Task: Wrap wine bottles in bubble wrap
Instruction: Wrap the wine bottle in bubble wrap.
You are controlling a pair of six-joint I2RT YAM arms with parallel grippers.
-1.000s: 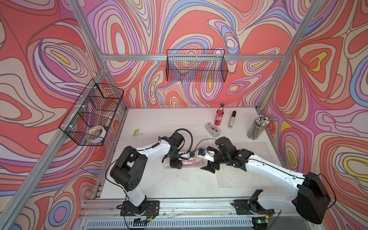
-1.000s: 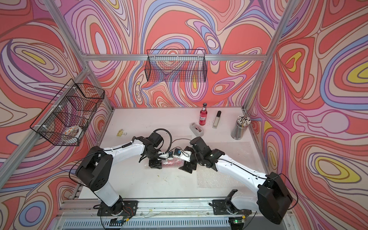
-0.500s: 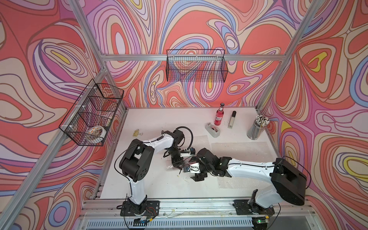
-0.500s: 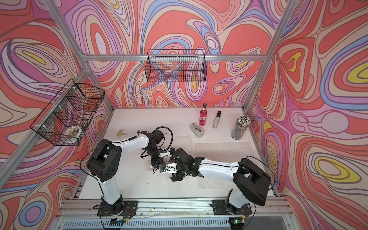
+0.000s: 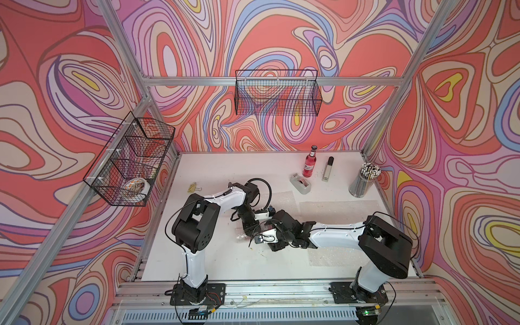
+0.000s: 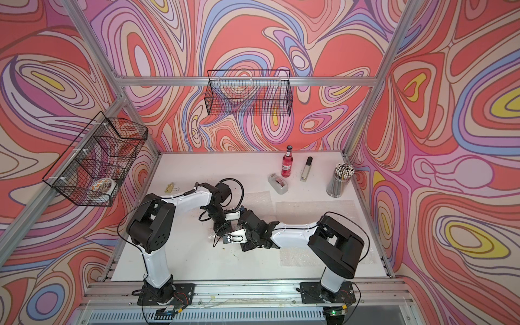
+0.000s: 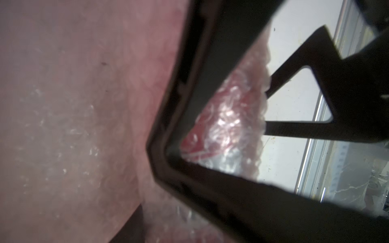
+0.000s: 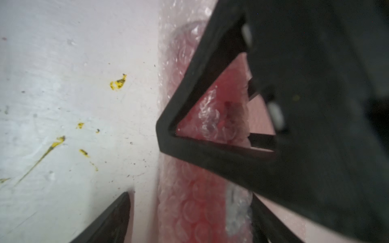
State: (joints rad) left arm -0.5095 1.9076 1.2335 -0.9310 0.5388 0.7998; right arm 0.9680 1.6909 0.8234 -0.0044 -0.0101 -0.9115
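Okay, quick pass. Since a second ago my right arm has swung in from the middle right of the frame to the centre. Its right hand (image 5: 277, 245) now sits just beside the left hand (image 5: 248, 231), and both crowd over the wrapped bottle (image 8: 189, 210). That bundle has stayed roughly where it was on the counter (image 5: 225, 261). In the top views only a scrap of clear film pokes out at the lower left of the hands.

Left hand: looks clamped on the bundle, with pink bubble wrap (image 7: 227, 117) filling the space between its fingers right up to the lens. Right hand: jaws apart, straddling the bundle, with bare counter showing between one finger (image 8: 113, 216) and the film. My read is that I am regripping, so the roll is closed and the first bottle is nearly done.

Axis: the bundle lies flat, its long axis running roughly left to right across the top views, judging by where the hands sit. Which end holds the neck I cannot tell; it is too covered.

The second bottle (image 5: 309, 164) stands upright, upper right of centre on the counter, neck up and bare, beside the tape dispenser (image 5: 301, 183). A spare sheet (image 5: 337, 208) lies flat at centre right, so that half is still to do.
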